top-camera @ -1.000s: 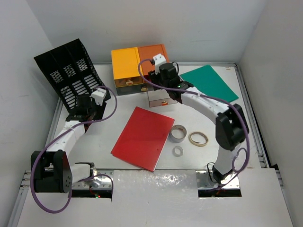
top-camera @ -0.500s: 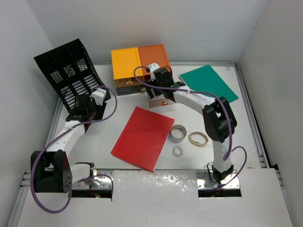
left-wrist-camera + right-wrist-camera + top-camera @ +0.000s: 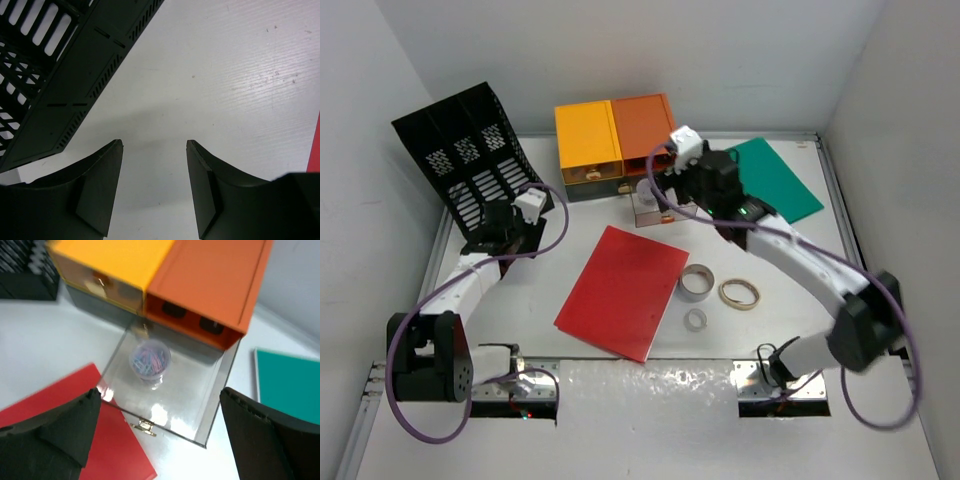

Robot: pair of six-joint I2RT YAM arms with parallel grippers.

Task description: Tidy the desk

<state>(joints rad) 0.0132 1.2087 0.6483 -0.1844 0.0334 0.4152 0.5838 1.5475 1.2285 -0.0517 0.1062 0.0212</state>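
Over the clear drawer at the desk's twelve o'clock, the right gripper hangs spread wide. At nine o'clock the left gripper stands parted, empty.

The big white flat counter holds a black mesh rack far left. A yellow box and an orange box sit at the far middle. A flat green folder lies far right and a flat red folder in the middle. Three round tape rings lie just right of the red folder.
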